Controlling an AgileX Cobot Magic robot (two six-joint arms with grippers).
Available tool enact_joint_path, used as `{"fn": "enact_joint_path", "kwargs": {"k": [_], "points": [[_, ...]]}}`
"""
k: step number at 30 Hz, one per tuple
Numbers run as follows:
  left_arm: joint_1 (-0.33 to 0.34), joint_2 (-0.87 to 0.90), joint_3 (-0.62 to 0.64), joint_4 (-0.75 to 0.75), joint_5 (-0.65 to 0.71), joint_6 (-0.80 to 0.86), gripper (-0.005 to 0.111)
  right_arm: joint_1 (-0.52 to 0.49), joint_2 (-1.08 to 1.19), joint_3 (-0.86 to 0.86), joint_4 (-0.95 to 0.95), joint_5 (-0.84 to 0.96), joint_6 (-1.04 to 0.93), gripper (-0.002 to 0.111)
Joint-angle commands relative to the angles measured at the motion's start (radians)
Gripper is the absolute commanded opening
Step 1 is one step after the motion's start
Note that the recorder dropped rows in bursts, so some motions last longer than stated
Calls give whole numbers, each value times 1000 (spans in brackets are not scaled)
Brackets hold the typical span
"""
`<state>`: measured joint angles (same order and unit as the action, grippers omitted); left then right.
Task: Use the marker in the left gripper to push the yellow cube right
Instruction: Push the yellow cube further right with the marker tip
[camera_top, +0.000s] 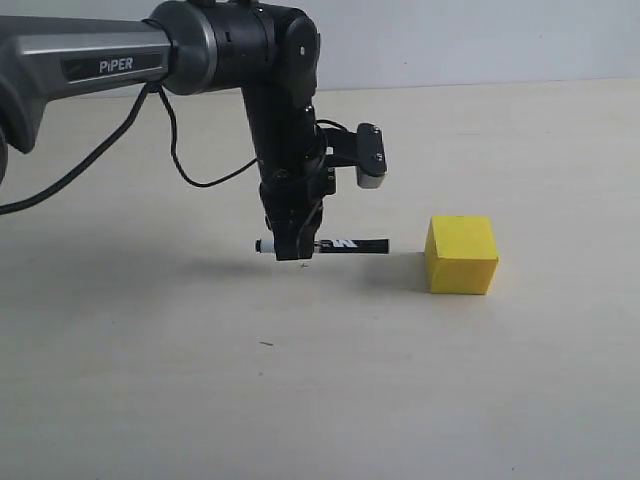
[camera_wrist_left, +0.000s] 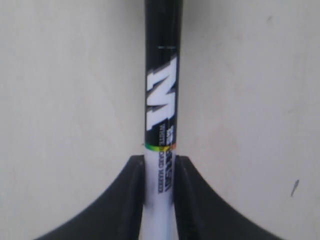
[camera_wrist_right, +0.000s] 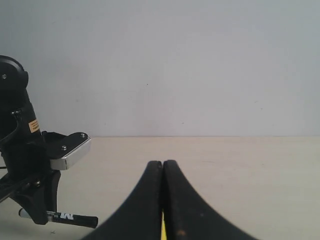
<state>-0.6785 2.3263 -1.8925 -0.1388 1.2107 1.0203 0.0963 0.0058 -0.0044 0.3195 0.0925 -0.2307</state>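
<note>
My left gripper (camera_top: 296, 250) hangs just above the table, pointing down and shut on the marker (camera_top: 348, 244). The marker lies level, with its black end aimed at the yellow cube (camera_top: 461, 255). A small gap separates the marker's tip from the cube's left face. In the left wrist view, the black fingers of the left gripper (camera_wrist_left: 160, 161) clamp the marker (camera_wrist_left: 161, 100) on its white barrel. My right gripper (camera_wrist_right: 162, 163) is shut with nothing held. A thin sliver of the yellow cube (camera_wrist_right: 163, 228) shows behind its fingers. The marker (camera_wrist_right: 75, 218) shows far to one side.
The beige table (camera_top: 300, 400) runs back to a pale wall (camera_top: 480, 40). The left arm's silver-edged wrist camera (camera_top: 370, 158) juts out above the marker. A black cable (camera_top: 190, 170) loops below the arm. A small dark speck (camera_top: 265, 344) lies on the table.
</note>
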Motion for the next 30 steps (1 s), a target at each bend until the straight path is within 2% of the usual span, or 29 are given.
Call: {"fn": "enact_joint_path", "kwargs": {"k": [1,5,10,12,17,20,27,30], "points": [[4,-10,-6,-1,10,-19,0,-3,-6,4,-6,-5,-3,0],[-19,-10,-6,-16,-45,-19,0,-3,-6,4,-6,-5,-3,0],[-89,-6,-6,-57,-168,-19,0,-3,-6,4,-6,-5,-3,0],[-108,10,-33,-57,-156,-22,0,-3,-6,4,-6,-5,-3,0],[-83,15,-41,-48,-81,-40,0,-3,-6,4,-6,-5,-3,0],[-56,15,-41,-48,-33,-119,0,-3,-6,4,-6,-5,-3,0],[-63,25,-41,-54,-59,-173,0,-3,-6,4,-6,-5,-3,0],[-75,59,-86,-56,-56,-237,0,-3,-6,4,-6,-5,-3,0]]}}
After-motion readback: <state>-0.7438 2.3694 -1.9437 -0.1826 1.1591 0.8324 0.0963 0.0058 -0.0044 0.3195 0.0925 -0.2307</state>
